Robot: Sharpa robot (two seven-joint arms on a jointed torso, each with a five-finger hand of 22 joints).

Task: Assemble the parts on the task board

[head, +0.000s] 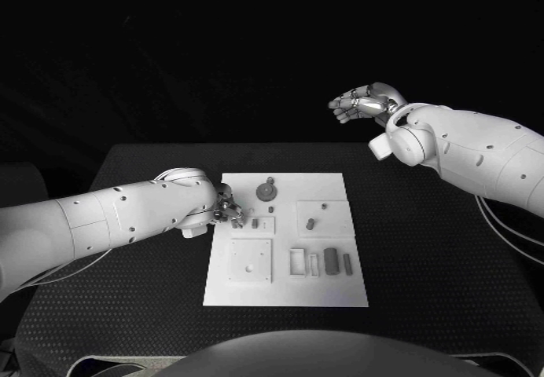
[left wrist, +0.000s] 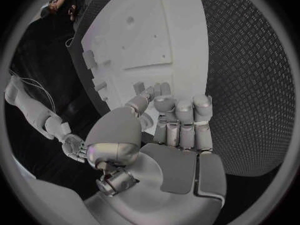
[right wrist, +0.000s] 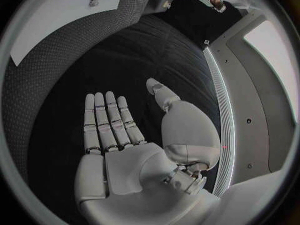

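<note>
The white task board [head: 328,188] lies in the middle of the table. Grey parts sit on it: a round toothed piece [head: 266,191], a small peg [head: 310,224] and upright bars [head: 330,261] near the front. My left hand [head: 227,210] is low over the board's left edge with its fingers curled. Its thumb [left wrist: 145,96] reaches beside a small part [left wrist: 139,88], and the hand most likely grips that part. My right hand [head: 363,102] hangs high beyond the table's far right, palm flat and fingers [right wrist: 106,115] slightly bent and close together, holding nothing.
A raised square plate [head: 248,259] sits at the board's front left and another square pad [head: 323,216] to its right. Black textured table [head: 431,259] surrounds the board [left wrist: 144,35] on all sides. The board's corner [right wrist: 56,15] shows far from the right hand.
</note>
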